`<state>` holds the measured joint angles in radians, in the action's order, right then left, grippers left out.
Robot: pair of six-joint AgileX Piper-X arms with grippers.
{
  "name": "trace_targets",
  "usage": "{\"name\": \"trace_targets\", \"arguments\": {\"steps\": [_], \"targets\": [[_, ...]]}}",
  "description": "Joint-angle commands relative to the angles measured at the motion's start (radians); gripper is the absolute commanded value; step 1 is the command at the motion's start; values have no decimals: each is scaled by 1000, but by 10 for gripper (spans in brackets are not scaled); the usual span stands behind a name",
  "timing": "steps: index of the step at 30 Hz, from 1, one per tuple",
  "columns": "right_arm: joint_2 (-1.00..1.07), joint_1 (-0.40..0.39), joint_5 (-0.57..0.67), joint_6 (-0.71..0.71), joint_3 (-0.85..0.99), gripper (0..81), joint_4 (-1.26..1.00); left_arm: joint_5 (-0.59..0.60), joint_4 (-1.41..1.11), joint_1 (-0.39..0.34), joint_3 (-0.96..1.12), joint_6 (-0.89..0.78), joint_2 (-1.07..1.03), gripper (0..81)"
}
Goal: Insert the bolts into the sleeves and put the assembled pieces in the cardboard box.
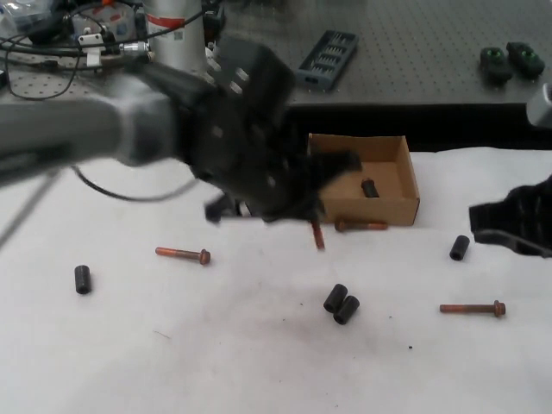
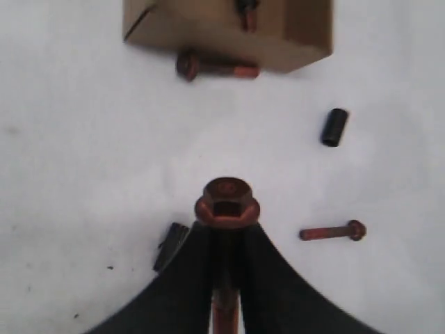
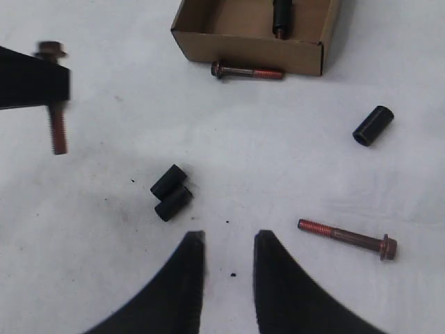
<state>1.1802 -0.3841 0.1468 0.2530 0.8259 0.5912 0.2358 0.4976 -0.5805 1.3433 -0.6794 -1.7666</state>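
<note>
From the pair of black cylindrical sleeves (image 1: 341,304) as dial centre, the brown cardboard box (image 1: 388,210) is set at twelve o'clock, with a copper-coloured metal bolt (image 1: 362,226) before its near wall and a sleeved bolt (image 1: 370,188) inside. A lone sleeve (image 1: 460,247) is found at two, a second bolt (image 1: 473,308) at three, a third bolt (image 1: 183,254) at ten, a far sleeve (image 1: 82,279) at nine, and a held bolt (image 2: 227,203) in the left gripper (image 2: 227,233) at eleven.

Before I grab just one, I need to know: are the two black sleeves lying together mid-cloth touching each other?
Touching. The right wrist view shows the pair of sleeves side by side, flanks pressed together, with no white cloth between them.
</note>
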Motion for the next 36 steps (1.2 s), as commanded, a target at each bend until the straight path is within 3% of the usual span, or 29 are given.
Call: {"name": "trace_targets", "arguments": {"steps": [1, 4, 8, 15, 22, 27, 36], "targets": [[43, 15, 28, 46, 5, 251, -39, 16, -95, 33, -97, 33, 109, 6], [133, 33, 16, 103, 7, 315, -85, 25, -194, 68, -233, 31, 240, 6], [289, 52, -4, 192, 60, 296, -101, 47, -323, 110, -399, 20, 402, 6], [546, 55, -128, 195, 295, 295, -73, 69, -503, 118, -561, 141, 619, 6], [695, 64, -267, 195, 484, 295, -18, 73, -649, 123, -676, 163, 711, 6], [762, 96, -280, 221, 548, 295, 49, 174, -649, 124, -694, 163, 723, 6], [797, 117, -292, 247, 554, 295, 88, 180, -649, 126, -694, 163, 723, 6]]}}
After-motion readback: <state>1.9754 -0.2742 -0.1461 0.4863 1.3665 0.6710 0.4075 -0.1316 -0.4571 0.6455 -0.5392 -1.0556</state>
